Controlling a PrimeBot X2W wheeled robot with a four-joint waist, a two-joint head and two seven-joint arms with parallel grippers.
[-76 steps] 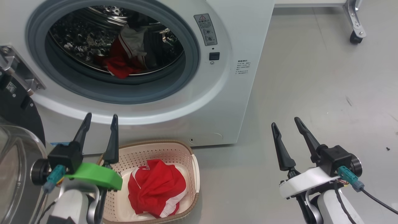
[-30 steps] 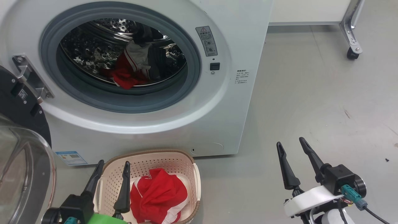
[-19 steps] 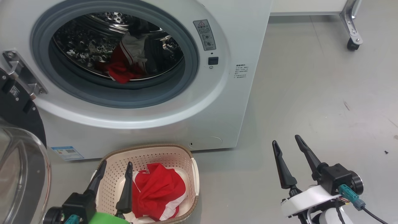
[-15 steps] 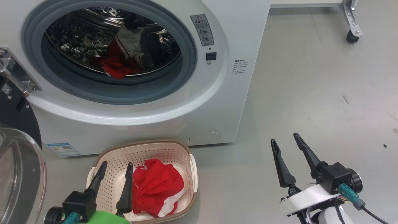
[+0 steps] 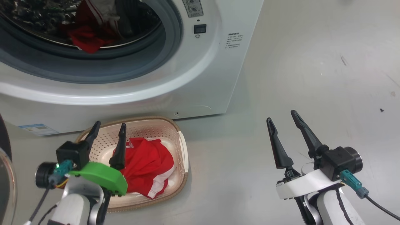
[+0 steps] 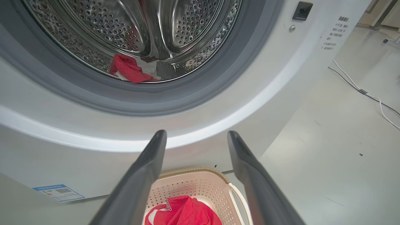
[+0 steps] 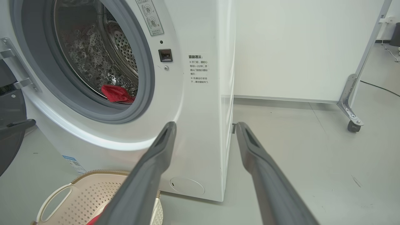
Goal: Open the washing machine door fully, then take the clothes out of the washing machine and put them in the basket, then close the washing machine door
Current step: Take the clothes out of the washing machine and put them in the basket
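The left tool (image 5: pixel 110 123) hangs with its two long dark fingers spread apart and nothing between them. Directly under and just beyond its fingertips sits the small cream perforated plastic basket (image 5: pixel 177 140) with a brown woven-look rim, resting on the grey floor (image 5: pixel 312 78). A bright red fabric garment with white trim (image 5: pixel 143 162) lies crumpled inside the basket, just beside the left tool's inner finger; in the left wrist view it shows low between the two fingers (image 6: pixel 184 214).

Ahead of and above the left tool stands the big white front-loading washing machine (image 5: pixel 203 78), its grey-ringed steel drum open. More red and white cloth (image 5: pixel 86 42) lies at the bottom front of the drum, well apart from both tools (image 6: pixel 129 68). The washing machine door with its glossy black rim (image 7: pixel 9 150) is swung open off to the left tool's outer side. A small blue sticker (image 5: pixel 37 128) sits low on the machine's front, near the left tool.

The right tool (image 5: pixel 281 115) is also spread wide and empty, over bare floor well to the right of the basket, pointing past the machine's right front corner (image 7: pixel 206 124).
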